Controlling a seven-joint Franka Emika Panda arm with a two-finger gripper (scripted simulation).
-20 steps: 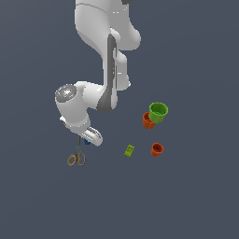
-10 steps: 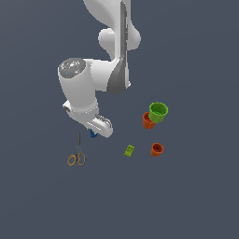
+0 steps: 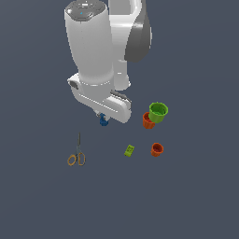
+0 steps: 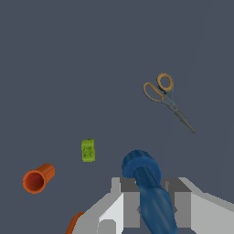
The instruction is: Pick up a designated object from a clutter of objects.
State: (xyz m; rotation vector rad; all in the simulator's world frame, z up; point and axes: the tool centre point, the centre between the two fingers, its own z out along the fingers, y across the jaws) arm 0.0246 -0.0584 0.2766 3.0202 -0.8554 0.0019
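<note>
**Blue piece up and off the floor**

Rising fast now: the arm has climbed well above where it was half a second back, and the blue piece (image 3: pixel 103 121) has come up with it, clear of the ground. The gripper (image 4: pixel 148 201) has its two fingers (image 4: pixel 130 203) pressed in on either side of that piece, a narrow gap filled by dark blue.

Count what's left below: one pair of orange-handled scissors (image 3: pixel 76 155), one yellow-green block (image 3: pixel 130 150), two orange-red cups, one green cup (image 3: pixel 158 112).

In the wrist view the blue piece's long axis runs out along the fingers, its rounded wider end pointing away from the palm, down toward the floor.

Cups next. The green cup sits upright, touching the orange-red cup (image 3: pixel 148 121) beside it; nothing visible inside. The second orange-red cup (image 3: pixel 157 149) stands apart, near the block, and its mouth (image 4: pixel 34 181) shows hollow and bare in the wrist view.
</note>
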